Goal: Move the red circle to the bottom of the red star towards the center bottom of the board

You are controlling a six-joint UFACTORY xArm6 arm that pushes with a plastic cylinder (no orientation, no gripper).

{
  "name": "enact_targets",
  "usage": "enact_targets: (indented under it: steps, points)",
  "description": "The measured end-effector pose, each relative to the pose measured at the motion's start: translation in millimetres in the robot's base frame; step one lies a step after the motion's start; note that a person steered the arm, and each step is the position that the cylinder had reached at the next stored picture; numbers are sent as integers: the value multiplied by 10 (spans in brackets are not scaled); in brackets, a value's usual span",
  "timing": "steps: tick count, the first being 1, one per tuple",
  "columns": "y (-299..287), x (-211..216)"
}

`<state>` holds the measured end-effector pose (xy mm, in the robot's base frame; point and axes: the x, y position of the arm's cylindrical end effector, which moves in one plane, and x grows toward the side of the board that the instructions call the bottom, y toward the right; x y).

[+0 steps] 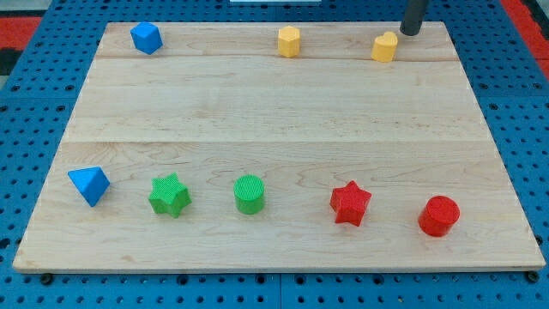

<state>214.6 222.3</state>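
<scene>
The red circle (pixel 439 215) lies near the board's bottom right. The red star (pixel 350 203) lies just to its left, with a gap between them. My tip (pixel 410 33) is at the view's top right, on the board's far edge, just right of a yellow block. It is far from both red blocks and touches no block.
A green star (pixel 170 195) and a green circle (pixel 249 194) lie left of the red star. Two blue blocks lie at the left (pixel 89 184) and top left (pixel 146 38). Two yellow blocks (pixel 289 41) (pixel 385 47) lie along the top. The wooden board (pixel 274 129) rests on a blue pegboard.
</scene>
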Motion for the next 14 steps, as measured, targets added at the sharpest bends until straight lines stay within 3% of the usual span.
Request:
enact_targets:
  steps: [2, 4, 6, 11, 12, 14]
  points:
    - [95, 79]
    - [597, 1065]
    - [596, 1959]
    - [827, 3022]
    - [822, 3471]
    - [-64, 3512]
